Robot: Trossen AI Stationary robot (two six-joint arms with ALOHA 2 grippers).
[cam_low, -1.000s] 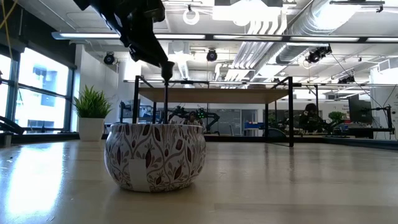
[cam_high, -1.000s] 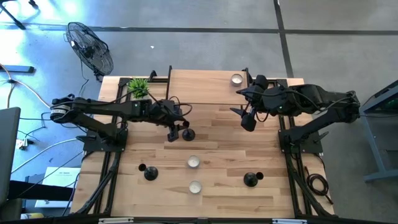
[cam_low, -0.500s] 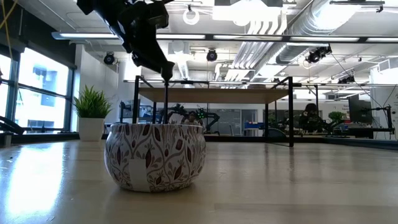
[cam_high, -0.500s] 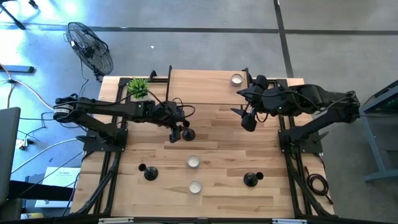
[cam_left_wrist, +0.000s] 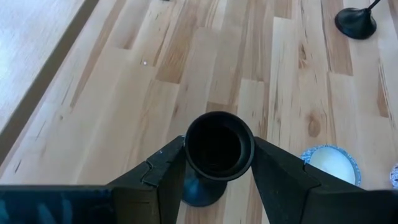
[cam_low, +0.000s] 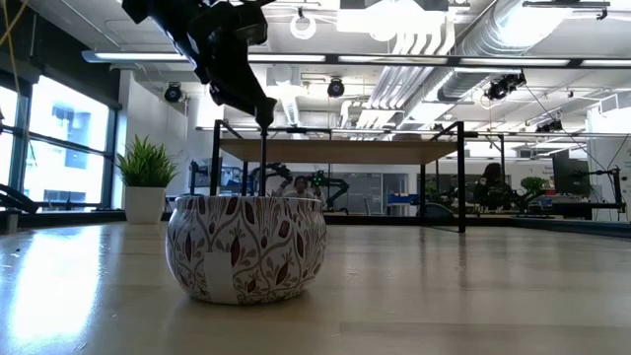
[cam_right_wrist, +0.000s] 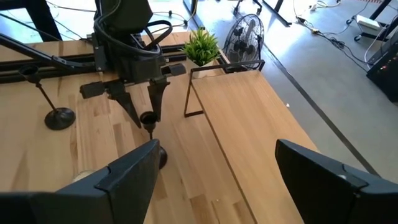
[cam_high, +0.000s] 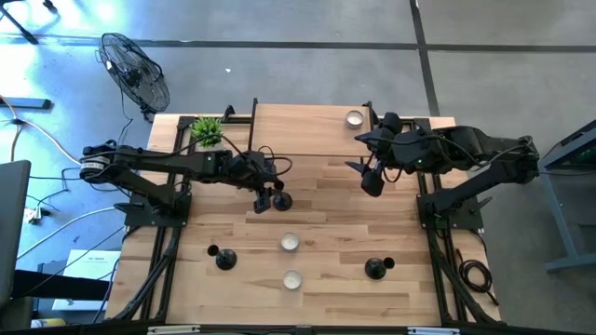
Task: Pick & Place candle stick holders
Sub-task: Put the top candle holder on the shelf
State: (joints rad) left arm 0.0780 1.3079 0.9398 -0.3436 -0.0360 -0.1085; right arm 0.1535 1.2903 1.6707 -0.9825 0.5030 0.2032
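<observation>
My left gripper (cam_high: 265, 199) is shut on a black candle stick holder (cam_high: 281, 200) at the table's middle. The holder's cup top (cam_left_wrist: 219, 146) sits between the fingers, and its round base (cam_left_wrist: 199, 193) shows below. Two more black holders stand on their bases near the front, one on the left (cam_high: 223, 260) and one on the right (cam_high: 375, 269). Two tealight cups (cam_high: 290, 243) (cam_high: 292, 279) lie between them, and a third (cam_high: 354, 118) is at the far edge. My right gripper (cam_high: 371, 177) hangs open and empty at the right. My left gripper pinches the holder's cup top (cam_left_wrist: 186, 149) between its two fingers, one on each side. The fingers (cam_right_wrist: 152, 96) slant down at it from the table's left. The holder stands upright, with its stem (cam_low: 263, 158) straight below. I cannot tell whether its base touches the table.
A small potted plant (cam_high: 207, 130) stands at the far left corner. In the low view a patterned tealight cup (cam_low: 246, 247) close to the camera hides the held holder's base. Bare wood lies between the two grippers and along the right front.
My left gripper has turned a little about the holder's top during the first half second and has then kept still. The holder has stayed upright in the same place.
</observation>
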